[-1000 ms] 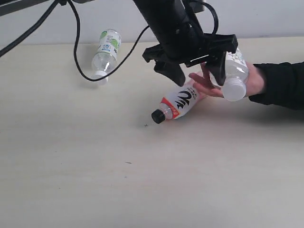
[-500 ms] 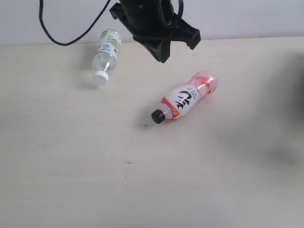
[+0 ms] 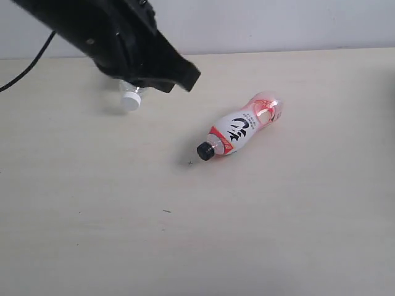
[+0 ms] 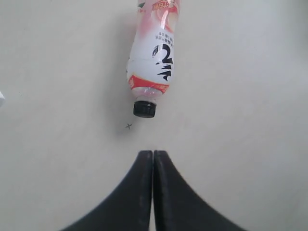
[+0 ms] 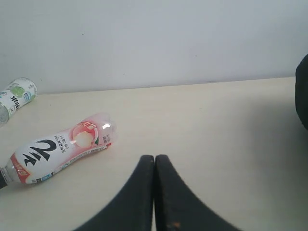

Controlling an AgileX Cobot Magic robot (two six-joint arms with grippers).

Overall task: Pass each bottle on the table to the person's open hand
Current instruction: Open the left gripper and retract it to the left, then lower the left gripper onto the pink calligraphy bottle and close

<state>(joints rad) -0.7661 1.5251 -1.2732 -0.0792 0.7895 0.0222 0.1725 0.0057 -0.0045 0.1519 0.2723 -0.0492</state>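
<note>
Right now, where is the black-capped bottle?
Exterior view: the black-capped bottle lies on its side near the middle of the table, right of the white-capped bottle.

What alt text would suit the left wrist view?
A black-capped bottle with a red-and-white label lies on its side on the pale table, cap pointing toward the left pincer, which is shut and empty.

Light was bright, even and soft. The black-capped bottle (image 3: 244,126) cast only a faint shadow on the table (image 3: 278,234); the dark arm (image 3: 117,40) looked soft-edged.
</note>
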